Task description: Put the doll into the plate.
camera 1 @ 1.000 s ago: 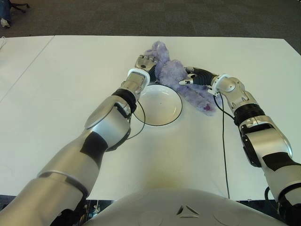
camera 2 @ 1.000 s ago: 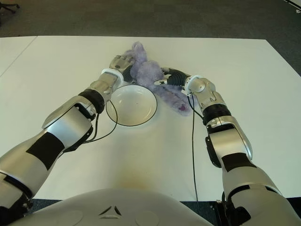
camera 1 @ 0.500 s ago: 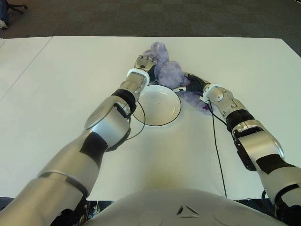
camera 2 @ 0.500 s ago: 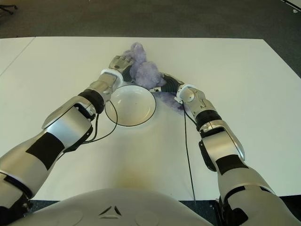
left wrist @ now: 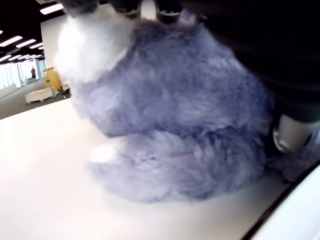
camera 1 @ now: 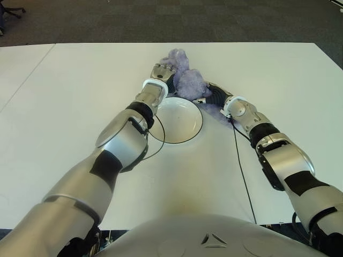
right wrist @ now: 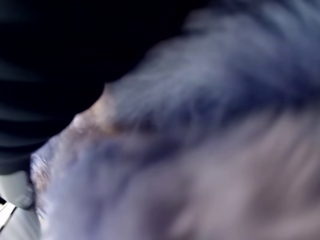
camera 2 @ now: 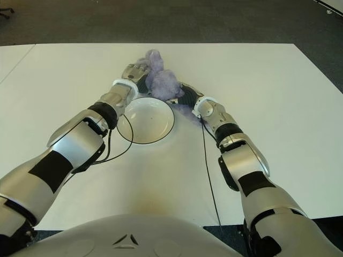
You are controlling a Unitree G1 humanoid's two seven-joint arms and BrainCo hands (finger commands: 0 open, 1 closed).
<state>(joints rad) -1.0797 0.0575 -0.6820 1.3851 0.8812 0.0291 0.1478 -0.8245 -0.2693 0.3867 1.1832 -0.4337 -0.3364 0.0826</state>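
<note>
The doll (camera 1: 185, 79), a fluffy purple plush, is bunched up on the table just beyond the far rim of the white, dark-edged plate (camera 1: 179, 122). My left hand (camera 1: 163, 71) is pressed to the doll's left side, its fingers spread against the fur, which fills the left wrist view (left wrist: 175, 115). My right hand (camera 1: 208, 94) is dug in under the doll's right side, with its dark fingers open against the plush. The right wrist view shows fur and part of the hand up close. Nothing lies in the plate.
The white table (camera 1: 80, 96) stretches wide on both sides, with dark carpet beyond its far edge. A black cable (camera 1: 156, 143) loops from my left forearm beside the plate, and another cable (camera 1: 241, 171) trails along my right arm toward the near edge.
My right hand has slid left and in under the doll, which has hardly moved. The left hand has stayed put.
</note>
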